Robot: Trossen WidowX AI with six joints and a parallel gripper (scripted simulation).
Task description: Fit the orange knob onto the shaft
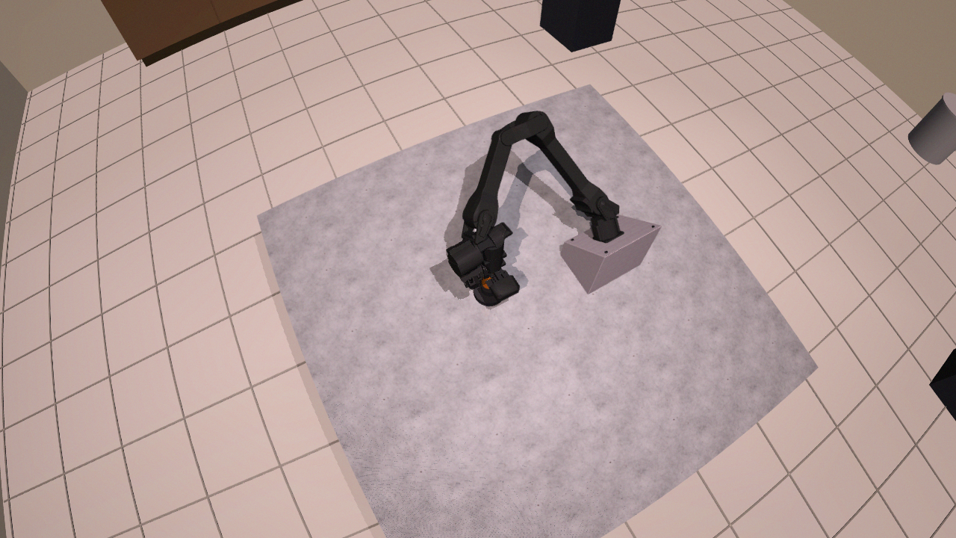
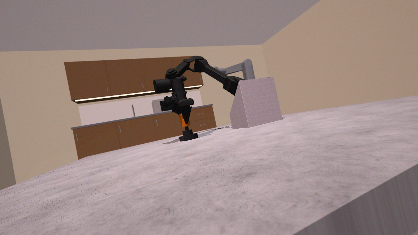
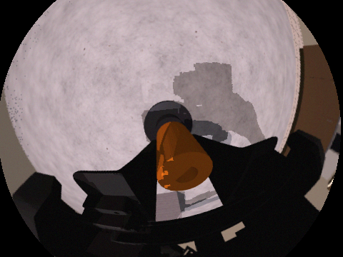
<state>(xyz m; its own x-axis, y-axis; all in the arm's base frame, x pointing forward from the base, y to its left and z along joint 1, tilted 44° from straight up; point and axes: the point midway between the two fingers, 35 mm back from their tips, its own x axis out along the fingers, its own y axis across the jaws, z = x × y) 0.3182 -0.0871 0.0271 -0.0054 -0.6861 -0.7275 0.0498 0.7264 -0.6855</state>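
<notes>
The orange knob (image 1: 486, 283) (image 2: 184, 120) (image 3: 184, 160) is held upright between the fingers of my gripper (image 2: 185, 119) (image 3: 174, 140), which is shut on it. The dark round pedestal (image 1: 489, 300) (image 2: 188, 136) (image 3: 153, 116) stands on the table directly below the knob. In the exterior view a short length of the dark shaft (image 2: 186, 128) shows between the knob's lower end and the pedestal's hub, so the knob sits above the pedestal, not down on it. Whether the shaft's tip is inside the hole is hidden, and so are both flat sides.
The arm's pale wedge-shaped base block (image 1: 618, 261) (image 2: 260, 102) stands on the mottled grey table top (image 1: 535, 401) (image 2: 233, 175), to the right of the pedestal in the top and exterior views. Brown kitchen cabinets (image 2: 96, 134) stand in the background.
</notes>
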